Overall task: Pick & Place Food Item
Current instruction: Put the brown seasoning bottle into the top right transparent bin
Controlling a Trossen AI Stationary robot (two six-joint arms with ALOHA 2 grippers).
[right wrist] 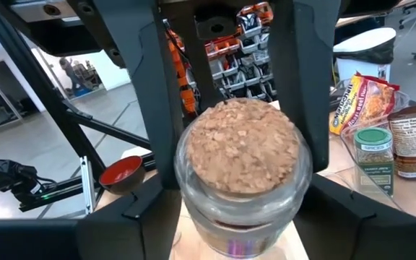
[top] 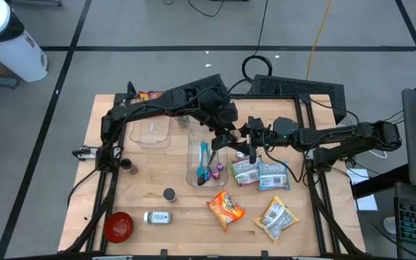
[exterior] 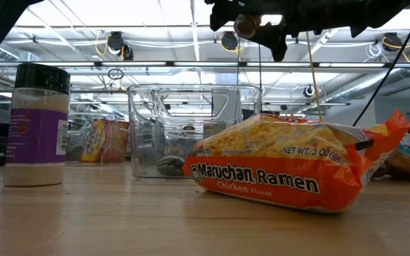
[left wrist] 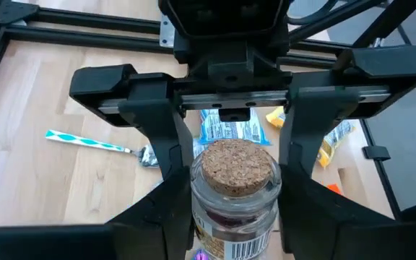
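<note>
cork-stoppered round glass jar (left wrist: 237,191) between end effectors

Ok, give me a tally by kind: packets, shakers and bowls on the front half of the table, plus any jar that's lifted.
Food packets: 4
Shakers: 3
Red bowl: 1
Cork-topped jar, lifted off the table: 1
Total: 9

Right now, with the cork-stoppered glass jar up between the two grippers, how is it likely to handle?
The jar looks like smooth glass, so probably slippery and breakable if dropped. It is round, so likely to roll if laid down. Its cork may pull loose. The left gripper flanks its sides.
</note>
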